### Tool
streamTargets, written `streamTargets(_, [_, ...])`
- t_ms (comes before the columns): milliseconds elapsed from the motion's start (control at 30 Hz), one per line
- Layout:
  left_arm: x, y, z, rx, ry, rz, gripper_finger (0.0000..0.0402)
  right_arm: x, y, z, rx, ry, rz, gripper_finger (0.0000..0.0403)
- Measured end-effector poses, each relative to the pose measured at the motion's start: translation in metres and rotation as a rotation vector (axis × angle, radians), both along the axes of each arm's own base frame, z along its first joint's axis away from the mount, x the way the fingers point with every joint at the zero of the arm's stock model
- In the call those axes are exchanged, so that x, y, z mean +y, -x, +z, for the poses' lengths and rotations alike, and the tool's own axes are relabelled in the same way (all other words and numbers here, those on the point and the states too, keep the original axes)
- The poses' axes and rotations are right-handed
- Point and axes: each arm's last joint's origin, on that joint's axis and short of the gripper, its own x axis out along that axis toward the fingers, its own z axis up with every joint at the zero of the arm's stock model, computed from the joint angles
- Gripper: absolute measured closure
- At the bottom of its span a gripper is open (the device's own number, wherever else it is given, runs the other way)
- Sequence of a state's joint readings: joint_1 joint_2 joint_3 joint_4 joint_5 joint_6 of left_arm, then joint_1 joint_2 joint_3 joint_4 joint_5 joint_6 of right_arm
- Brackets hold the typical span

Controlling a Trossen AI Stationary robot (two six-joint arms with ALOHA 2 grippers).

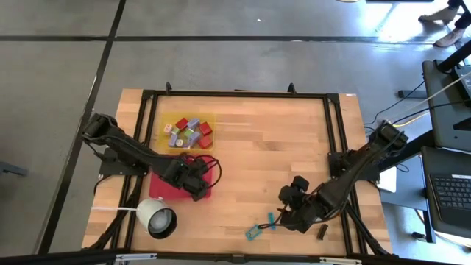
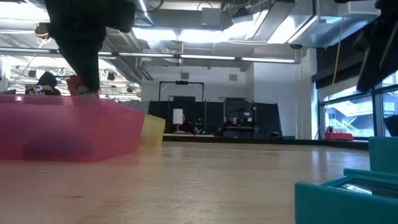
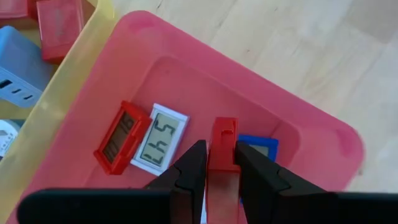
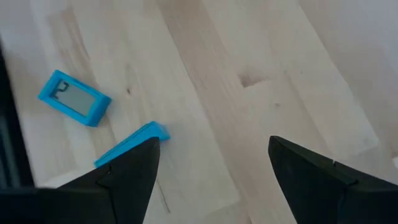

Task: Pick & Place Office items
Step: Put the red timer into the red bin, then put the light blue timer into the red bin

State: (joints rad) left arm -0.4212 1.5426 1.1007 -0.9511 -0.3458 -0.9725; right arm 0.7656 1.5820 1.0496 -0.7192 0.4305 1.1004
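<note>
A red clock (image 3: 222, 149) is being gripped upright by the left claw (image 3: 221, 171) over the pink tray (image 3: 323, 134), apparently for dropping w/ others; right claw (image 4: 211, 165) is being held open above table (image 4: 261, 81).

Wooden bench (image 1: 280, 147), black-framed. On it: yellow tray (image 1: 211, 118), red tray (image 1: 215, 179) touching it, white cup-like thing (image 1: 149, 213) with cord, 2 blue pieces (image 1: 254, 232) and (image 1: 271, 219), 1 dark piece (image 1: 322, 232) near front edge.
</note>
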Motion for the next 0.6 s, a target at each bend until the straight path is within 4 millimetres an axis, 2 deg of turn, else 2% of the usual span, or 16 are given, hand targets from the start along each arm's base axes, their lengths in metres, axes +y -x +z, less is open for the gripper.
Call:
streamTargets(300, [0.0,-0.004,-0.006,0.004,-0.012,0.026,0.0323,0.013,-0.008,-0.022,0.001,-0.021,-0.032,0.0101])
streamTargets(600, [0.001,-0.004,-0.006,-0.005,-0.013,0.045,0.0273,0.018,-0.012,-0.023,-0.03,-0.091,-0.082,0.0101])
